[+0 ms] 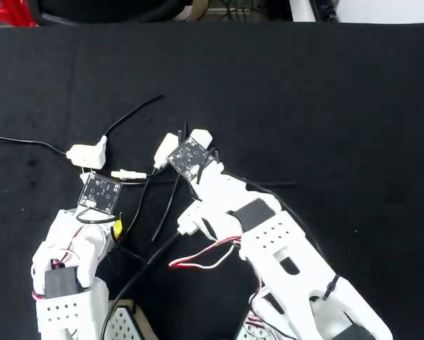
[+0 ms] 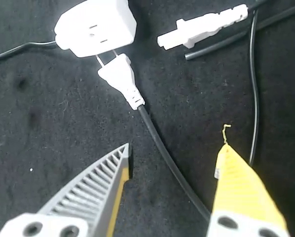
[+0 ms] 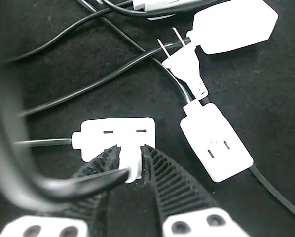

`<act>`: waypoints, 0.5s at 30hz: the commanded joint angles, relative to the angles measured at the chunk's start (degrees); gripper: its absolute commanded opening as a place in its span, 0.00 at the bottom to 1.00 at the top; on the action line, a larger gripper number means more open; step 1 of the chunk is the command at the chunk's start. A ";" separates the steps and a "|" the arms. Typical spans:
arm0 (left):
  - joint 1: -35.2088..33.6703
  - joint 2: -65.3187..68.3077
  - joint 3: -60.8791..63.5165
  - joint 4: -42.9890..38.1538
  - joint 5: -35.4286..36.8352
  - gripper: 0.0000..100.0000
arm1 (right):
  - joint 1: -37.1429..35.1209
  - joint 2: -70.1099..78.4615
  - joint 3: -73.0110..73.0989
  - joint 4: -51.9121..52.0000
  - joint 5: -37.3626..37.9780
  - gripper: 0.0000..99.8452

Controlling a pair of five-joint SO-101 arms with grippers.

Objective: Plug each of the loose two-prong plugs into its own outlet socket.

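Right gripper [image 3: 130, 150] is pinching a white plug at the white outlet socket [image 3: 115, 138], near centre of the high view. The loose plug [image 3: 184, 64] sits just beside it, prongs bare. Left gripper [image 2: 174, 148] is spread and empty (second plug [image 2: 119, 79] looks half-seated in the left outlet [image 2: 95, 27], mid-left). Next: seat that one, then align the loose plug's prongs to the slots.

The left arm [image 1: 67, 283] stands at the near edge of the tabletop [image 1: 339, 106]. Its tool [image 2: 176, 148] points down, grey and yellow fingers spread wide apart. The right arm [image 1: 283, 262] stretches from the same near edge toward the tabletop's middle. Its tool [image 3: 130, 150] sits low over the tabletop, black fingers pinched on a white plug at a white socket block [image 3: 120, 133].
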 commanded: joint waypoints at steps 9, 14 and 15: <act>0.84 -0.44 1.10 -1.14 -0.62 0.28 | -0.35 0.40 -1.45 -4.04 -0.35 0.01; 0.84 -0.44 1.10 -1.05 -0.62 0.28 | 0.35 6.81 -3.38 -4.31 -0.35 0.01; 0.84 -0.44 1.10 -1.05 -0.62 0.28 | 1.14 8.40 -4.26 -4.31 -0.35 0.01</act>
